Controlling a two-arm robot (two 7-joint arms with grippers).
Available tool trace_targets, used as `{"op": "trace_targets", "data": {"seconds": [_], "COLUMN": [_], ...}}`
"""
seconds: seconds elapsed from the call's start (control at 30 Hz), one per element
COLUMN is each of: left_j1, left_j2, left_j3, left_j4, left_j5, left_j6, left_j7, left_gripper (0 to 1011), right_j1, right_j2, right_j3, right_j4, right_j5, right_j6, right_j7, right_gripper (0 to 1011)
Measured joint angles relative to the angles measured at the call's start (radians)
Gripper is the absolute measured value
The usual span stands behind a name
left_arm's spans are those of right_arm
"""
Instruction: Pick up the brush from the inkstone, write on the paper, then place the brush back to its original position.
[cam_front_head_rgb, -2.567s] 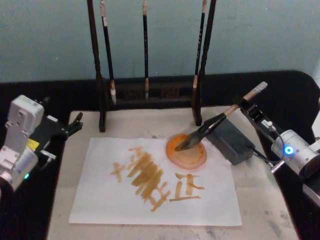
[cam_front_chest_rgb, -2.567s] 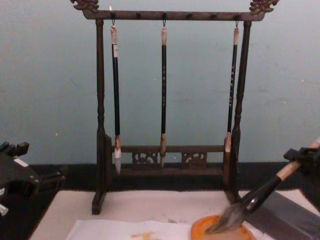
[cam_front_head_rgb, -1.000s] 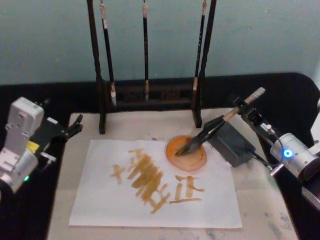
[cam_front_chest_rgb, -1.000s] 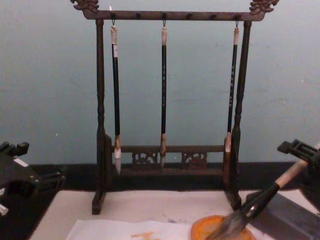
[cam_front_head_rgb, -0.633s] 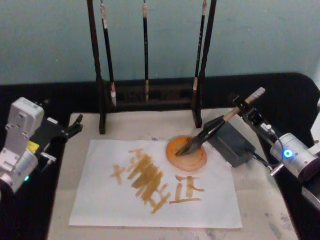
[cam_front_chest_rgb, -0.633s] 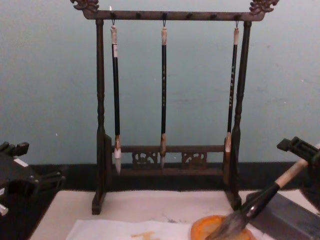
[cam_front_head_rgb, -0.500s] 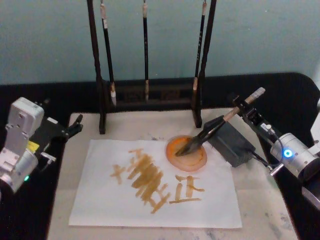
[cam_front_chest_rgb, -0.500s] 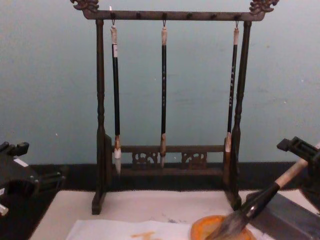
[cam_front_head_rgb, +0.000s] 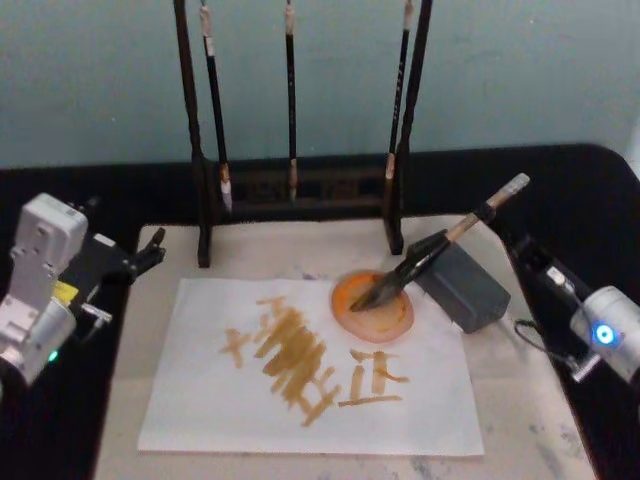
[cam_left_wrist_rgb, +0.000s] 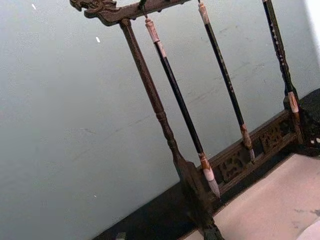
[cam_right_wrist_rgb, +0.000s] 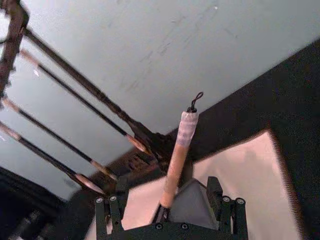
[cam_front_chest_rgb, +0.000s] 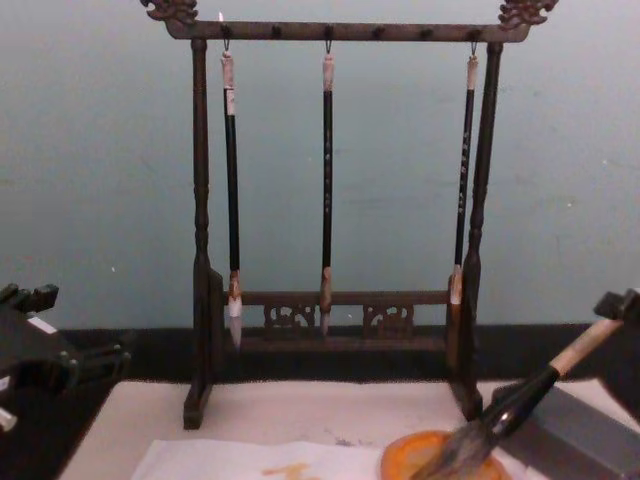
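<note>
The brush (cam_front_head_rgb: 428, 250) lies tilted, its bushy tuft down in the round orange dish (cam_front_head_rgb: 373, 304) at the paper's (cam_front_head_rgb: 310, 365) two o'clock corner, its black lower shaft propped on the grey inkstone block (cam_front_head_rgb: 462, 283) just beside the dish. The pale upper handle points up toward two o'clock. In my right wrist view the handle (cam_right_wrist_rgb: 179, 159) rises between my two dark fingers (cam_right_wrist_rgb: 107, 216), with clear space on either side of it; my right gripper (cam_front_head_rgb: 530, 260) is spread open and grips nothing, sitting off at the handle's four o'clock, apart from it. My left gripper (cam_front_head_rgb: 150, 247) hovers at the mat's (cam_front_head_rgb: 520, 400) nine o'clock edge, well away from the brush; its fingers are fully parted. The paper carries orange-yellow strokes across its middle. At twelve o'clock stands the wooden brush rack (cam_front_chest_rgb: 340, 300) with three thin brushes (cam_front_chest_rgb: 327, 180) hanging from it.
</note>
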Motion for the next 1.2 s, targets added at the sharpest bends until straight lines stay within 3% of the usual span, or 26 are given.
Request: {"op": "trace_targets", "data": {"seconds": [0.23,0.27,0.3,0.33,0.4,0.43,0.47,0.5,0.57,0.6,0.67,0.7,0.73,0.8,0.93,1.2], "left_j1": [0.0,0.0,0.0,0.0,0.0,0.0,0.0,0.0,0.0,0.0,0.0,0.0,0.0,0.0,0.0,0.0], "left_j2": [0.0,0.0,0.0,0.0,0.0,0.0,0.0,0.0,0.0,0.0,0.0,0.0,0.0,0.0,0.0,0.0], "left_j3": [0.0,0.0,0.0,0.0,0.0,0.0,0.0,0.0,0.0,0.0,0.0,0.0,0.0,0.0,0.0,0.0], "left_j4": [0.0,0.0,0.0,0.0,0.0,0.0,0.0,0.0,0.0,0.0,0.0,0.0,0.0,0.0,0.0,0.0], "left_j5": [0.0,0.0,0.0,0.0,0.0,0.0,0.0,0.0,0.0,0.0,0.0,0.0,0.0,0.0,0.0,0.0], "left_j6": [0.0,0.0,0.0,0.0,0.0,0.0,0.0,0.0,0.0,0.0,0.0,0.0,0.0,0.0,0.0,0.0], "left_j7": [0.0,0.0,0.0,0.0,0.0,0.0,0.0,0.0,0.0,0.0,0.0,0.0,0.0,0.0,0.0,0.0], "left_gripper": [1010,1010,1010,1010,1009,1010,1010,1010,1010,1010,1010,1010,1010,1010,1010,1009], "right_j1": [-0.067,-0.074,-0.076,-0.078,-0.076,-0.07,-0.07,-0.06,-0.049,-0.037,-0.025,-0.014,-0.014,0.004,0.017,0.016], "right_j2": [0.063,0.071,0.073,0.078,0.081,0.083,0.083,0.082,0.08,0.078,0.075,0.072,0.072,0.069,0.064,0.064], "right_j3": [-0.027,-0.036,-0.039,-0.05,-0.065,-0.082,-0.082,-0.1,-0.118,-0.136,-0.155,-0.173,-0.173,-0.201,-0.221,-0.22], "right_j4": [-0.124,-0.145,-0.151,-0.164,-0.173,-0.176,-0.176,-0.175,-0.169,-0.16,-0.15,-0.139,-0.139,-0.12,-0.104,-0.103], "right_j5": [-0.176,-0.225,-0.246,-0.303,-0.362,-0.43,-0.43,-0.494,-0.559,-0.623,-0.683,-0.746,-0.746,-0.854,-0.95,-0.943], "right_j6": [-0.076,-0.097,-0.105,-0.125,-0.147,-0.167,-0.167,-0.184,-0.197,-0.21,-0.22,-0.228,-0.228,-0.241,-0.25,-0.251], "right_j7": [-0.087,-0.106,-0.115,-0.133,-0.155,-0.178,-0.178,-0.201,-0.224,-0.246,-0.265,-0.286,-0.286,-0.325,-0.362,-0.361], "right_gripper": [1000,1000,1000,1000,1000,1000,1000,1000,1000,1000,1000,1000,1000,1000,1000,1000]}}
